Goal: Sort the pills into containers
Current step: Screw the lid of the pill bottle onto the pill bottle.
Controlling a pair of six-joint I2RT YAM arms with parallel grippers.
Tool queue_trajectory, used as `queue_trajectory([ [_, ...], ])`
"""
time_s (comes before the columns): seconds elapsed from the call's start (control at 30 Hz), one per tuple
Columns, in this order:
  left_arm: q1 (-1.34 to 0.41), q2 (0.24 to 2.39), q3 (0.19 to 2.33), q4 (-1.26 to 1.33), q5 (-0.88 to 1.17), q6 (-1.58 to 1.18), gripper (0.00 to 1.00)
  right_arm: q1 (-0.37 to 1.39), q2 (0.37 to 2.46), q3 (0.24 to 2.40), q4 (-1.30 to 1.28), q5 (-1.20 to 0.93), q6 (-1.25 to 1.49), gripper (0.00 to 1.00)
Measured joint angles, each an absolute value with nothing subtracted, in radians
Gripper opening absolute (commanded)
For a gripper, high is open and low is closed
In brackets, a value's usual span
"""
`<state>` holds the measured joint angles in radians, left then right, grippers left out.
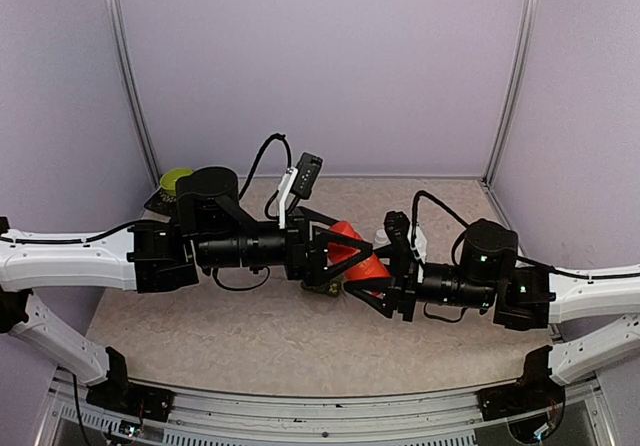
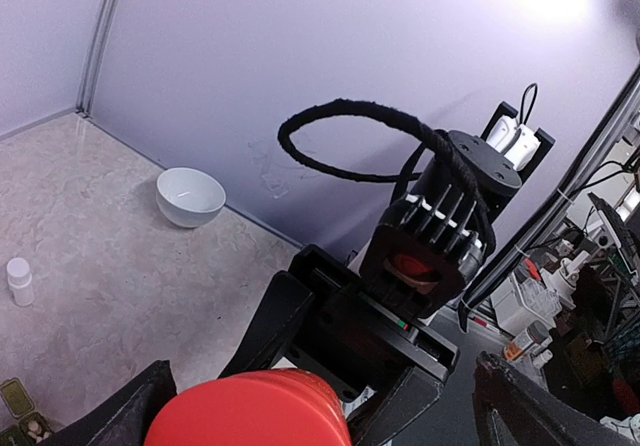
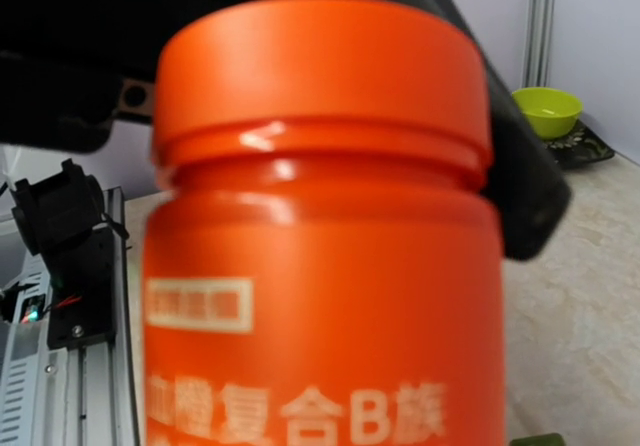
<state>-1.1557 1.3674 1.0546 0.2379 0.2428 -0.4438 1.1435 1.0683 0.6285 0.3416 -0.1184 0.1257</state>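
A red bottle [image 1: 358, 254] with a red cap [image 2: 250, 411] hangs tilted above the table's middle. My right gripper [image 1: 380, 281] is shut on its body, which fills the right wrist view [image 3: 320, 296] and hides that gripper's fingers. My left gripper [image 1: 345, 246] stands open, its wide-spread fingers [image 2: 125, 411] on either side of the cap with a clear gap on one side. The dark green containers [image 2: 15, 404] lie on the table below, with one corner in the left wrist view. I cannot make out any pills.
A white bowl [image 2: 190, 196] sits near the right wall and a tiny white bottle [image 2: 18, 281] stands on the table. A lime green bowl [image 1: 175, 179] rests on a dark mat at the back left. Frame posts rise at the back corners.
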Motion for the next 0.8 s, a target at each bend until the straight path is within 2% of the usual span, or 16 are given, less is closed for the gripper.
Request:
queue_trajectory([
  [0.53, -1.171, 1.383, 1.055, 0.231, 0.238, -0.440, 0.99, 1.154, 1.155, 0.630, 0.374, -0.217, 0.151, 0.00],
  [0.8, -1.172, 1.359, 1.055, 0.231, 0.217, -0.437, 0.99, 1.154, 1.053, 0.618, 0.360, -0.199, 0.154, 0.00],
])
